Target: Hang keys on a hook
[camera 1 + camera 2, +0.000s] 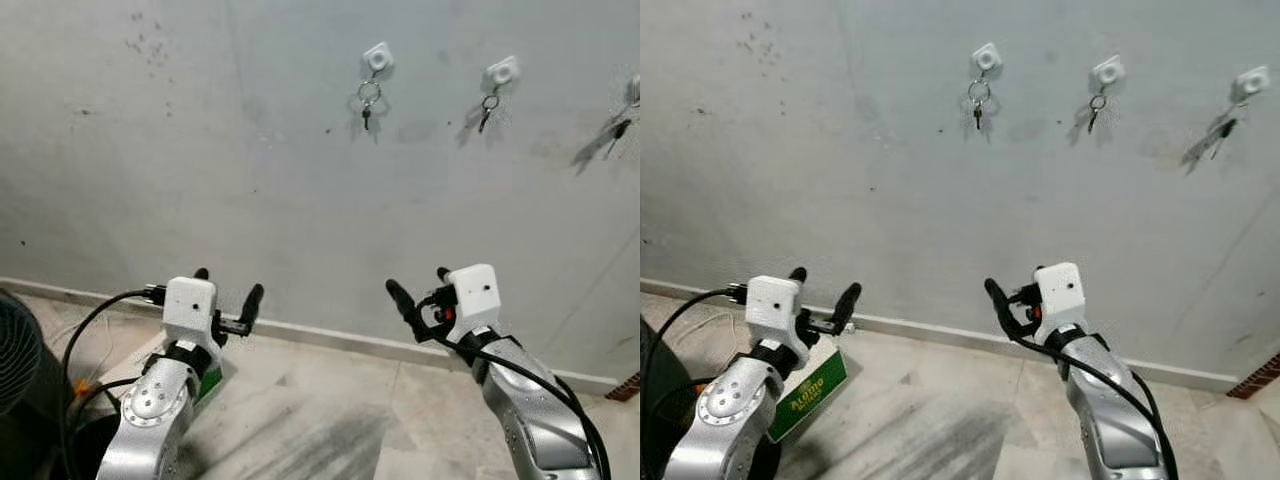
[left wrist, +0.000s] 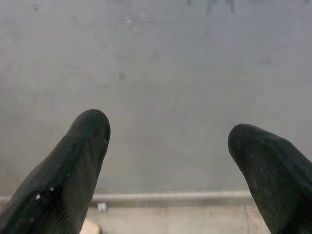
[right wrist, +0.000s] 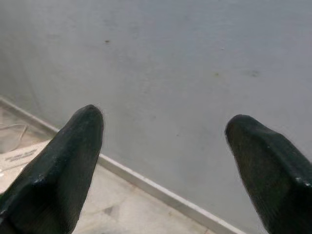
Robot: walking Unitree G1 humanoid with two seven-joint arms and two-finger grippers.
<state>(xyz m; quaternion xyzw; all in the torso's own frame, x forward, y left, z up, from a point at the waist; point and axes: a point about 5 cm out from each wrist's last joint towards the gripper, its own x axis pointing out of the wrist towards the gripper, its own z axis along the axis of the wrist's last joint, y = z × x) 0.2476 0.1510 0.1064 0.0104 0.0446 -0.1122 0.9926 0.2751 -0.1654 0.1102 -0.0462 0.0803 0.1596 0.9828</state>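
Grey wall ahead carries three white hooks, each with keys: left, middle, far right. From my head cameras both grippers, left and right, hover low, well below them. Wrist views show each gripper's fingers spread wide, grasping nothing.

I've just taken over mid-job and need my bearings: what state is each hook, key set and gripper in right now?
Left hook: holds a ring with one key.
Middle hook: holds a small key.
Right hook: holds a bunch of keys.
Left gripper: jaws open, empty, low before the wall.
Right gripper: jaws open, empty, low before the wall.
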